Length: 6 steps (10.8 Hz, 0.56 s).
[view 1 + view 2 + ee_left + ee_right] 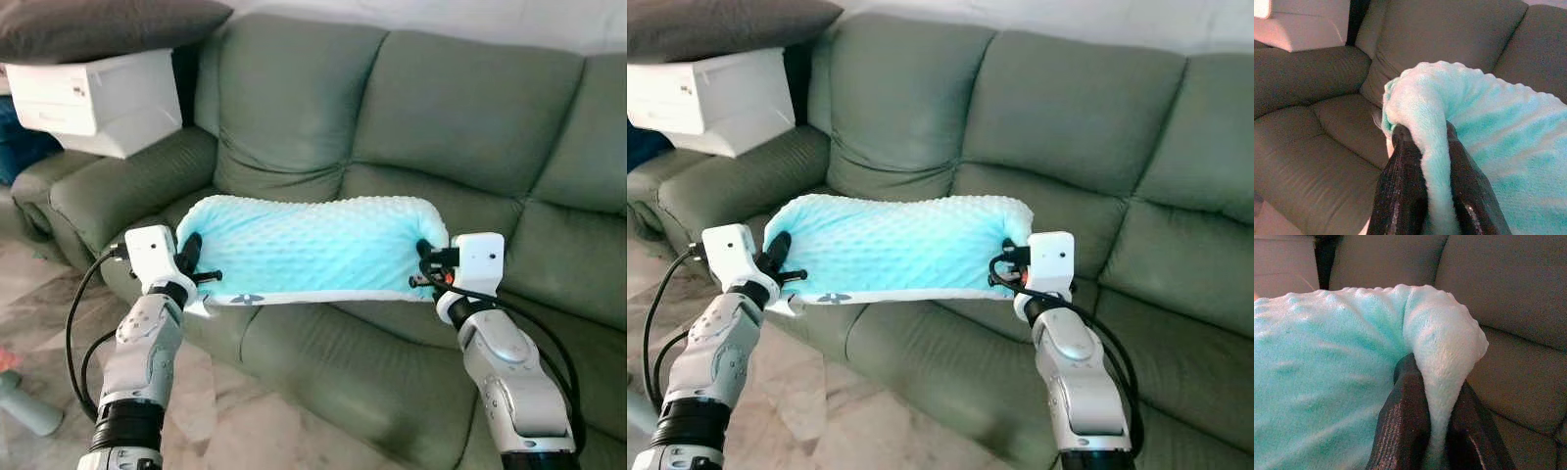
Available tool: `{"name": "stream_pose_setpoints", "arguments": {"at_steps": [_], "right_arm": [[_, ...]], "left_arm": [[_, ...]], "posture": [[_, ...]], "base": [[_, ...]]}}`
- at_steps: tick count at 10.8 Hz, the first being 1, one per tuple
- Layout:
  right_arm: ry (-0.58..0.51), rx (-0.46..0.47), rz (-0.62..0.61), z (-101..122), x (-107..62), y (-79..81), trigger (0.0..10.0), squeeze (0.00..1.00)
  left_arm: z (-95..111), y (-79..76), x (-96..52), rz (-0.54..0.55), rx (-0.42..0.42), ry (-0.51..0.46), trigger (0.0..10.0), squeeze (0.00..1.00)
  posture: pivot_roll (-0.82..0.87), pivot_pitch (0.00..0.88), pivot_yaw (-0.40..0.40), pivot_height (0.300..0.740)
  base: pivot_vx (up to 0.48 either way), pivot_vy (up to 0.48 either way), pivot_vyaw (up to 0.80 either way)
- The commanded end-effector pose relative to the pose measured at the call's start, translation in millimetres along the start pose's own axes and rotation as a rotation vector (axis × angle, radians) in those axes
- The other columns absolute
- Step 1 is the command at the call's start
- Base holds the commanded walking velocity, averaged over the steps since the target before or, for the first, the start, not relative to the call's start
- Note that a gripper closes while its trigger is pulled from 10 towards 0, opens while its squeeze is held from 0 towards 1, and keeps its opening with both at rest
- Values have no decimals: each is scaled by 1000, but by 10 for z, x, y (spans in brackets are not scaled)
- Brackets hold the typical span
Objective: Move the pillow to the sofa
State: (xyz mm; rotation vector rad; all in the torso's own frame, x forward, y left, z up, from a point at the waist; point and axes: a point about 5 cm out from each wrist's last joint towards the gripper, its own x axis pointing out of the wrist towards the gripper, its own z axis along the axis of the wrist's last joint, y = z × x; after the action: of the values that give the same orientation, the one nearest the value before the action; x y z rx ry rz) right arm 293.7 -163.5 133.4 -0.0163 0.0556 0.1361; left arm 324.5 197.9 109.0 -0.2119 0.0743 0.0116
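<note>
Currently the turquoise dotted pillow [313, 247] hangs stretched above the green sofa [411, 127] seat, its ends pinched by the left end effector [192, 257] and the right end effector [427, 262]. White storage boxes [93, 98] sit on the sofa's armrest.

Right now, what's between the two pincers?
The turquoise pillow spans the whole stretch. The left pincer pinches one end, the right pincer the other, over the green sofa, as the left eye view shows.
</note>
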Motion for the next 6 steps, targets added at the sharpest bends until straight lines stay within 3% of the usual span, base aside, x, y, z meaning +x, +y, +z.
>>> {"name": "stream_pose_setpoints", "arguments": {"at_steps": [1,6], "right_arm": [[-17,2,-24,53,4,-41,10000,0],[-12,5,-27,47,-2,-44,10000,0]], "left_arm": [[69,46,28,22,7,-14,10000,0],[58,45,22,27,3,-9,10000,0]], "posture": [[-182,0,16,740],[-182,0,16,740]], "base": [[0,0,-800],[0,0,-800]]}}
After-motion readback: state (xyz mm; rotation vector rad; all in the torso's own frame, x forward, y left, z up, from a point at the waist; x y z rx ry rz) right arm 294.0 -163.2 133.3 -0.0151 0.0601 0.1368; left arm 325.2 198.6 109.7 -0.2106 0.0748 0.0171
